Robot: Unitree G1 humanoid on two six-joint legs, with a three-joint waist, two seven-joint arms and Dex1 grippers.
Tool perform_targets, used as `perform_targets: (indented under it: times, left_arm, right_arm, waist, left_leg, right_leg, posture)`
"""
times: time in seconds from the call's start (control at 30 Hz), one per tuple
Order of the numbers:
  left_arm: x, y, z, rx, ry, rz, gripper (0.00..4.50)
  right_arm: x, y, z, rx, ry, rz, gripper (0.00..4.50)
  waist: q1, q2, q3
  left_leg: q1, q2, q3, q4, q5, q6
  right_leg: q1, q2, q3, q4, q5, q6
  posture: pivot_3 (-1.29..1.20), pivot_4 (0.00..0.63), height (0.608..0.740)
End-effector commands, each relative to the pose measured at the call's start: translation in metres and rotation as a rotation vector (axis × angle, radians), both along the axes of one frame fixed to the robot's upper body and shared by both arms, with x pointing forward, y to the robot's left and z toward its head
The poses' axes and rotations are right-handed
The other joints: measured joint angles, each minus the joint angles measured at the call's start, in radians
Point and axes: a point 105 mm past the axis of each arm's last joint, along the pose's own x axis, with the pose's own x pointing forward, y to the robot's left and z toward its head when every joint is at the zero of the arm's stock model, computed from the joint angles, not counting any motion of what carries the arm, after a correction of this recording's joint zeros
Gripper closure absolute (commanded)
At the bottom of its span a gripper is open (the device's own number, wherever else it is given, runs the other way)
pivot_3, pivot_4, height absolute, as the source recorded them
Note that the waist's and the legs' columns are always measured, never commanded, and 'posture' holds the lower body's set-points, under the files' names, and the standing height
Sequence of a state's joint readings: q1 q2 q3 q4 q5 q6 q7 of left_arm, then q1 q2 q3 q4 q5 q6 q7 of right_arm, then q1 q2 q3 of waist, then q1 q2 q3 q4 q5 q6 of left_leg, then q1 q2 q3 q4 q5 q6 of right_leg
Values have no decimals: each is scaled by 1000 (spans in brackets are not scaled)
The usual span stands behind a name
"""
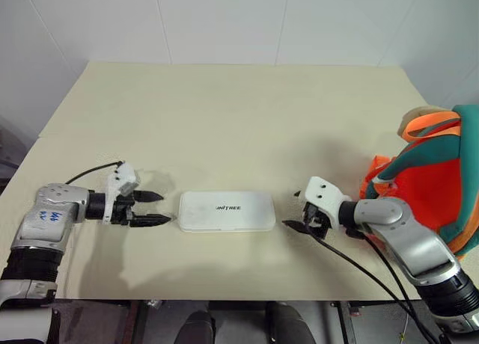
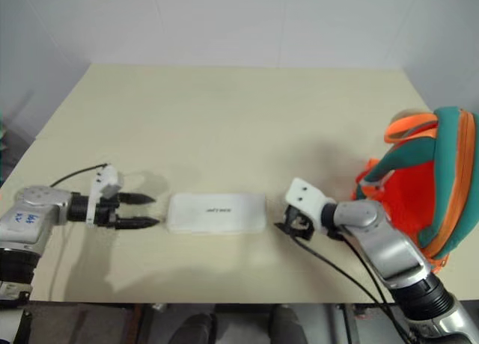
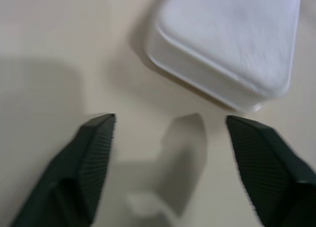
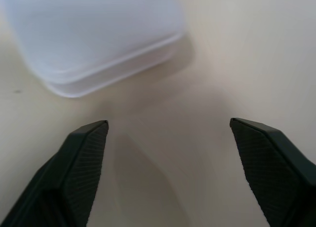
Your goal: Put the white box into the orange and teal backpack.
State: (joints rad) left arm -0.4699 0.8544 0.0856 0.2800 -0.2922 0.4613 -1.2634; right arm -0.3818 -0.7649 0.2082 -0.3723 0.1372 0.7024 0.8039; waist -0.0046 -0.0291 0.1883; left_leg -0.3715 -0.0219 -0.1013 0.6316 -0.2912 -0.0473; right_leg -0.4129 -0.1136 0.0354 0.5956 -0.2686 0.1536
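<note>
Near table point(image 1: 224, 120) edge: box point(image 1: 227, 211) lying flat between both grippers, touched by neither. Left gripper point(image 1: 155, 209) just left of it, fingers apart; right gripper point(image 1: 298, 223) just right, fingers spread wide. Backpack point(image 1: 434, 179) far right, cut off by frame edge.

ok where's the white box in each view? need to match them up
Left eye: white box at lower centre, flat on the table.
Right eye: lower centre.
Left wrist: upper right.
Right wrist: upper left.
Shared landmark: the beige tabletop it lies on.
</note>
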Motion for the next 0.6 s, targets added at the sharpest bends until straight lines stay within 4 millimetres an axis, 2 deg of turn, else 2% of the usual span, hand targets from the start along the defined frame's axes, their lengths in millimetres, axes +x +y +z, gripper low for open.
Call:
perform_targets:
  times: [0.03, 0.13, 0.3, 0.53, 0.6]
  left_arm:
    - [3, 4, 35, -93, -94, 42, 26]
    - [2, 7, 44, -167, -107, 71, 26]
    - [-2, 9, 39, -229, -70, 103, 26]
    - [-6, 2, 35, -380, 16, 144, 26]
    - [-10, -5, 24, -420, 104, 169, 26]
  right_arm:
    - [3, -4, 20, 12, -71, -1, 0]
    - [9, -5, 25, 16, -94, -18, 0]
    - [15, -7, 21, 9, -102, -34, 0]
    - [21, -2, 17, 8, -121, -33, 0]
    - [19, 6, 16, 20, -118, -4, 0]
  waist:
    - [-1, 0, 0]
    - [-2, 0, 0]
    - [0, 0, 0]
    - [0, 0, 0]
    - [-1, 0, 0]
  left_leg:
    - [0, 0, 0, 0, 0, 0]
    - [-1, 0, 0, 0, 0, 0]
    - [0, 0, 0, 0, 0, 0]
    - [-1, 0, 0, 0, 0, 0]
    - [0, 0, 0, 0, 0, 0]
  right_leg:
    - [0, 0, 0, 1, 0, 0]
    - [0, 0, 0, 0, 0, 0]
    - [0, 0, 0, 0, 0, 0]
    - [0, 0, 0, 0, 0, 0]
    - [0, 0, 0, 0, 0, 0]
  posture:
    - [0, 150, 740]
    - [0, 150, 740]
    - [0, 150, 740]
    - [0, 150, 740]
    - [0, 150, 740]
